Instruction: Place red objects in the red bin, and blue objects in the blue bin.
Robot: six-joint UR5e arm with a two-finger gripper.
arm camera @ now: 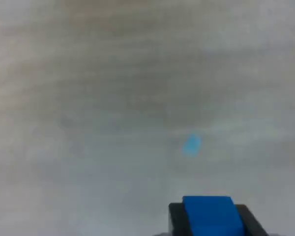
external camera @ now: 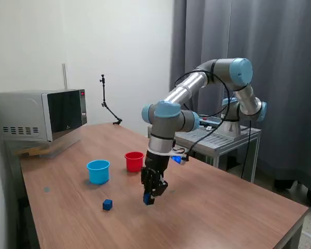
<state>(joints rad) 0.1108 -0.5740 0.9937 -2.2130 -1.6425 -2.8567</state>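
A robot claw [external camera: 148, 198] grips a blue cube [arm camera: 208, 215] just above the table [external camera: 223, 207], and likely must next carry it to the blue cup [external camera: 98, 171].

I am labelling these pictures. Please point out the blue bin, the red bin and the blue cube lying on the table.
blue bin [external camera: 98, 173]: exterior view, on its outer wall.
red bin [external camera: 134, 163]: exterior view, on its outer wall.
blue cube [external camera: 108, 205]: exterior view, on its front face.

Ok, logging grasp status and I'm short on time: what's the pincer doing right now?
Pincer: closed on a blue cube, low over the table.
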